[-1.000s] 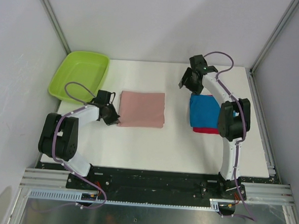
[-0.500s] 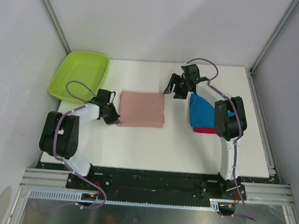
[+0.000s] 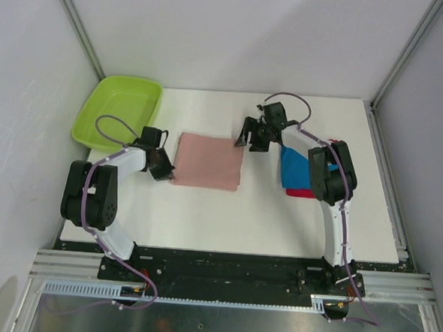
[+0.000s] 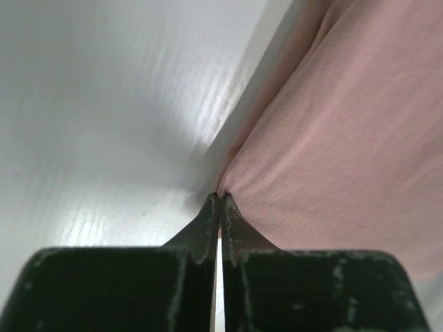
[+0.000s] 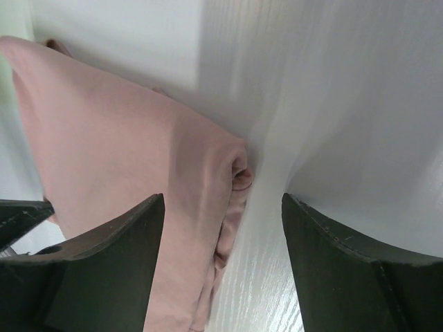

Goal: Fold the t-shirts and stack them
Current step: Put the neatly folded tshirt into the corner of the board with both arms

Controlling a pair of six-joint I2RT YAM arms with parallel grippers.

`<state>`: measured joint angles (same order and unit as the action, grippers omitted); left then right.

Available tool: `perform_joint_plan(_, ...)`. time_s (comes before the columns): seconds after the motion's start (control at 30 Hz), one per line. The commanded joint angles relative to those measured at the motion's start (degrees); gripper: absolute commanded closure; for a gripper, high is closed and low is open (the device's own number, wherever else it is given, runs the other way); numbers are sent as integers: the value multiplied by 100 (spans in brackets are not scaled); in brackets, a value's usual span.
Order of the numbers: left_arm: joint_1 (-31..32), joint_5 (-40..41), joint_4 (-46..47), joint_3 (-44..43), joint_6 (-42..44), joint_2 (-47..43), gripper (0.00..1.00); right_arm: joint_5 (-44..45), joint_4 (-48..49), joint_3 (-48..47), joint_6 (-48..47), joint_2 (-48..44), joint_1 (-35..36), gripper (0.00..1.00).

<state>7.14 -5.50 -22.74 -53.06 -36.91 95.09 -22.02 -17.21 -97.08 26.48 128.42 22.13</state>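
A folded dusty pink t-shirt lies flat on the white table at centre-left; its print is hidden. My left gripper is shut on the shirt's near-left corner, and the left wrist view shows the closed fingertips pinching pink cloth. My right gripper is open and hovers at the shirt's far-right corner; the right wrist view shows the folded edge between the spread fingers. A folded blue t-shirt lies on a red one at the right.
A lime-green plastic tub stands at the table's back left. Grey walls with metal frame posts close in the left, back and right sides. The white table ends at a black rail at the front.
My right gripper has moved left from above the blue shirt to the pink shirt's far-right corner. The left gripper shifted slightly and the pink shirt's near edge skewed a little.
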Motion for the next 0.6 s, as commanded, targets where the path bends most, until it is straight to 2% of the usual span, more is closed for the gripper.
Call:
perform_joint_plan(0.0, -218, 327, -158, -379, 211, 78, 100, 110, 209, -67, -180, 134, 87, 28)
perform_joint_plan(0.57, -372, 301, -275, -615, 249, 145, 100, 461, 119, 177, 50, 157, 354, 31)
